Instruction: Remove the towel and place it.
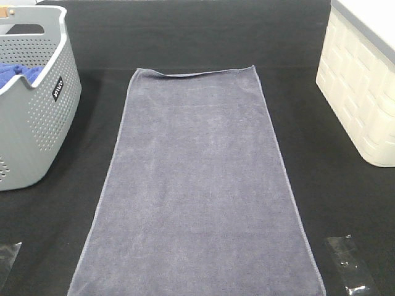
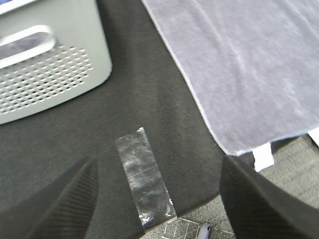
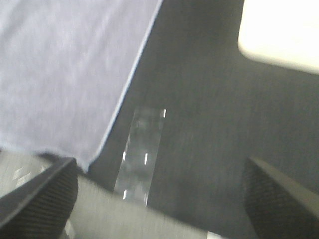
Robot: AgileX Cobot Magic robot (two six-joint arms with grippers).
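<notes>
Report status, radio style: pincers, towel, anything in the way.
Left pincer open, empty; right pincer open, empty. Towel flat on black table, untouched. Nothing on it.

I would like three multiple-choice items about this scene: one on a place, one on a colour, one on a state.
1. Where is the grey basket?
A. left of the towel
B. on the towel
C. right of the towel

2. What colour is the cloth inside that basket?
A. red
B. blue
C. yellow

3. How does the towel lie?
A. rolled up
B. crumpled in a heap
C. spread flat

Answers: 1 A, the exterior high view shows it at the left edge. 2 B, blue fabric shows over the rim. 3 C, its full rectangle lies smooth on the black table.
</notes>
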